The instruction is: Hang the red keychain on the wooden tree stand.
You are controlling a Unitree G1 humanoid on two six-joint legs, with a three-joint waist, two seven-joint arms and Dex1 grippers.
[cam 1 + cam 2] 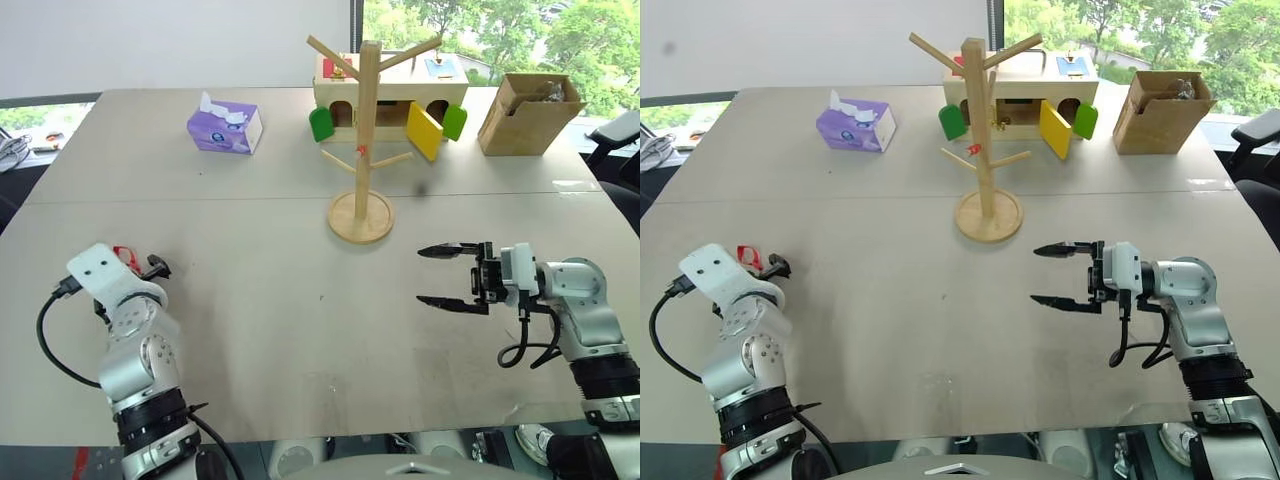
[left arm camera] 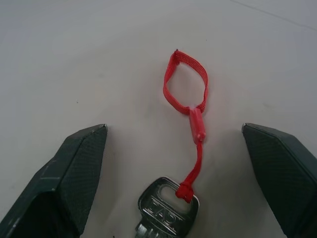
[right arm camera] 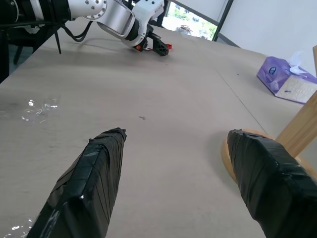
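The left gripper [image 2: 173, 168] is wide open, with its 2 black fingers [image 2: 69, 178] on either side of the red keychain, not touching it. The right gripper [image 1: 448, 276] is partly open, holds nothing and points sideways over the table [image 1: 260, 330].

The big grey table holds everything. The wooden tree stand [image 1: 365, 140] stands upright in the middle, far from the left gripper. The red keychain [image 2: 190, 116] lies flat near the table's left edge, its loop stretched out and its silver key [image 2: 166, 210] closest to the gripper.
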